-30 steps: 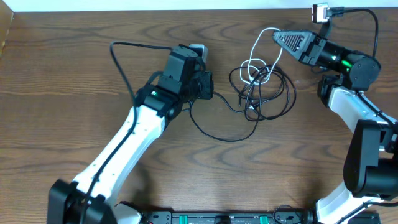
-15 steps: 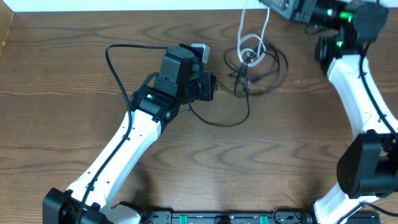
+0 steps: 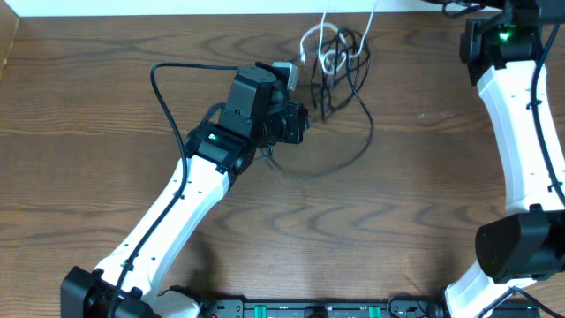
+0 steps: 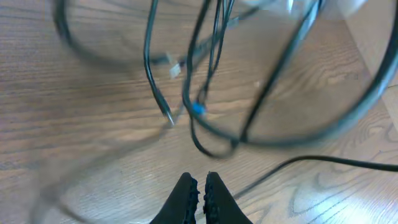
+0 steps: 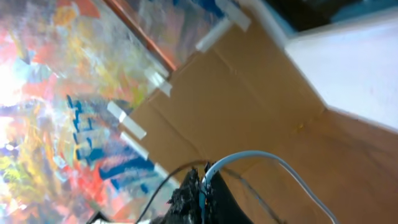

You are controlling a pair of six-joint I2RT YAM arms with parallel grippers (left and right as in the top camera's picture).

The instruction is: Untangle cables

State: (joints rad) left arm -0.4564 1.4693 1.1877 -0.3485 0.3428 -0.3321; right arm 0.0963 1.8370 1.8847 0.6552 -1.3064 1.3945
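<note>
Right end effector: clenched, apparently on cables, which hung bunched at 12 o'clock of desk. Left end effector: clenched, empty. Cables were unseparated; most work left.

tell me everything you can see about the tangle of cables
The cables are thin black and white cords tangled in a loose bundle near the table's far edge, beside the left gripper. White loops sit on top; a black strand curves wide across the wood. A pale cord and a black one run out of the right gripper's shut jaws.
</note>
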